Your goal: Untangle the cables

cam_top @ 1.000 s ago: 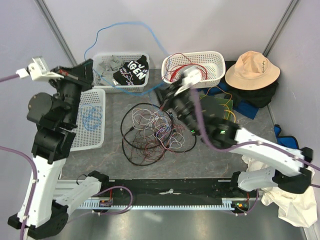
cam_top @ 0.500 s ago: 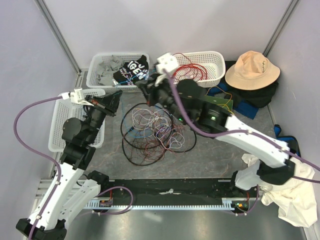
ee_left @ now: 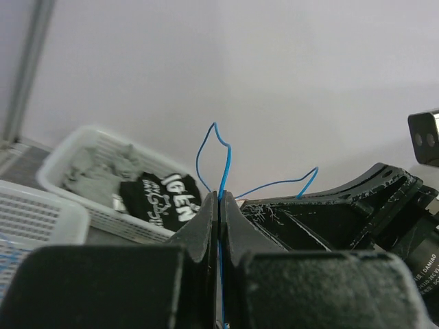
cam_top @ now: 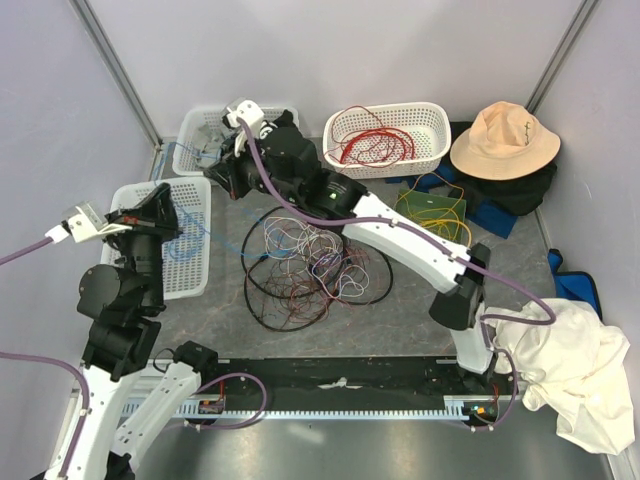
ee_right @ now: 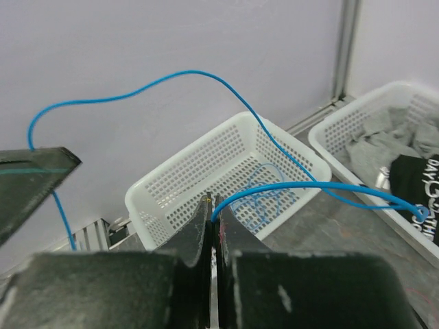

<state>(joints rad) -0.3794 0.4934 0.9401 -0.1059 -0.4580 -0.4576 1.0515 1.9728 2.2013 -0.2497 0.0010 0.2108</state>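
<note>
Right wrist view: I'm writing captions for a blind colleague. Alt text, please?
The right gripper is shut on a blue cable that arcs up and away, above a white basket holding coiled blue cable. A second basket with grey cloth sits at the right edge.

My black fingers (ee_right: 195,247) pinch a bright blue cable (ee_right: 171,74), the basket (ee_right: 185,175) is white with a grid of small holes, the coiled wires (cam_top: 372,145) are red, the heap (cam_top: 310,265) on the grey tabletop (cam_top: 400,320) mixes black, red, white and purple, and the hat (cam_top: 503,140) is tan.
</note>
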